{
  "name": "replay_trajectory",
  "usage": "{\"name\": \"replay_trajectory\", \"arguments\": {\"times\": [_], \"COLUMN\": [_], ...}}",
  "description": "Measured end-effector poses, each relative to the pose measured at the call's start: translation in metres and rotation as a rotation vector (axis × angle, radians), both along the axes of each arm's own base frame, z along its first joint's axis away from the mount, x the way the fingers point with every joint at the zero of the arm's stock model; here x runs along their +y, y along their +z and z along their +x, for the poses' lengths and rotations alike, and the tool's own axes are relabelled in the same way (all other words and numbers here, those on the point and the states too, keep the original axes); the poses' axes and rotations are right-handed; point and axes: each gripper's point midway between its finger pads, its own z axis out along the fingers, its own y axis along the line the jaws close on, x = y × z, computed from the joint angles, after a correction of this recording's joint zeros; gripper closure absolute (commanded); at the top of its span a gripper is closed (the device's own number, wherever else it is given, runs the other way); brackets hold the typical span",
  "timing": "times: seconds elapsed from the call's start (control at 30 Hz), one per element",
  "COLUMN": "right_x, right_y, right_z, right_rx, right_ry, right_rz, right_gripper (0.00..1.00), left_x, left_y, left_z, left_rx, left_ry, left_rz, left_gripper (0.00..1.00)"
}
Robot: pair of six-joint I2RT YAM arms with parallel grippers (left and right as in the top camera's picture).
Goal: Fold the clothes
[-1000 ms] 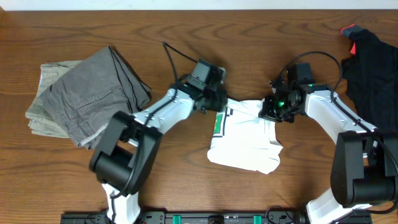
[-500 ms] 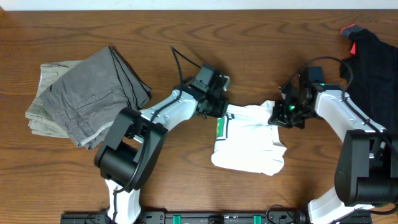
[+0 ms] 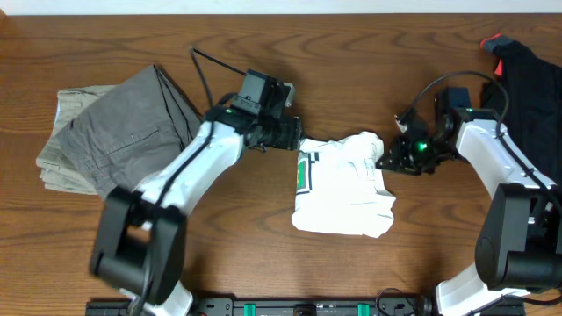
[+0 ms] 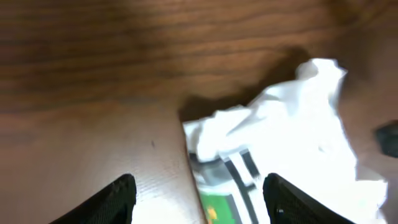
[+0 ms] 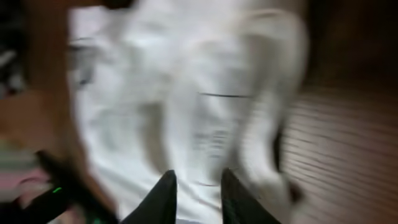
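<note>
Left arm: reaches from the lower left across the brown wooden table (image 3: 61, 254) towards the centre. The left gripper (image 3: 296, 140) sits just beside the upper left corner of the white short-sleeved T-shirt (image 3: 347, 189). In the left wrist view its fingers (image 4: 121, 199) are spread wide, with nothing between them.

Right arm: bends in from the right edge. The right gripper (image 3: 387, 161) is at the shirt's upper right edge. The right wrist view is blurred. The fingers (image 5: 163, 198) stand narrowly parted over white cloth, and I cannot tell whether any cloth is pinched.

Count: two arms and three lots of clothing.

1. The T-shirt lies at table centre between the two grippers. It is bundled into a rough, rumpled rectangle with a raised peak at its top edge and a green-and-white printed patch (image 3: 305, 172) on its left side.
2. The grey-khaki trousers (image 3: 123, 132) lie folded in a pile at the left, well apart from the shirt.
3. The black garment (image 3: 531, 83) lies crumpled at the upper right corner, with a small red piece (image 3: 493, 42) at its top edge.
</note>
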Motion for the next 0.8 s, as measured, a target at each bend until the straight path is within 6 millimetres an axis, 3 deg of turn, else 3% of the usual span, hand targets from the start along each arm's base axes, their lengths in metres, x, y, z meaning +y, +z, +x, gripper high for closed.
{"name": "replay_trajectory", "arguments": {"times": [0.13,0.27,0.37,0.47,0.6,0.8], "right_x": [0.026,0.057,0.069,0.064,0.031,0.010], "right_y": [0.008,0.008,-0.005,-0.028,-0.051,-0.048], "right_z": [-0.004,-0.004,-0.009,-0.019,-0.035,-0.028], "right_rx": [-0.024,-0.077,-0.080,-0.051,0.039,0.047], "right_ry": [0.071,0.166,0.201,0.194,0.115,0.037], "right_rz": [0.077,0.079,-0.009,-0.154,-0.352,-0.370], "right_gripper": [0.85,0.93,0.95,0.99,0.99,0.91], "left_x": [0.001,-0.011,-0.022,-0.029,-0.034,-0.035], "left_y": [0.008,-0.010,-0.025,-0.035,-0.039,-0.039], "left_z": [-0.029,-0.059,-0.079,-0.094,-0.105,-0.102], "left_rx": [0.065,0.147,0.185,0.216,0.235,0.232], "left_ry": [-0.025,-0.090,-0.141,-0.178,-0.205,-0.184], "left_rz": [0.029,0.073,0.099,0.120,0.135,0.129], "left_gripper": [0.48,0.53,0.53,0.51,0.41,0.16]}}
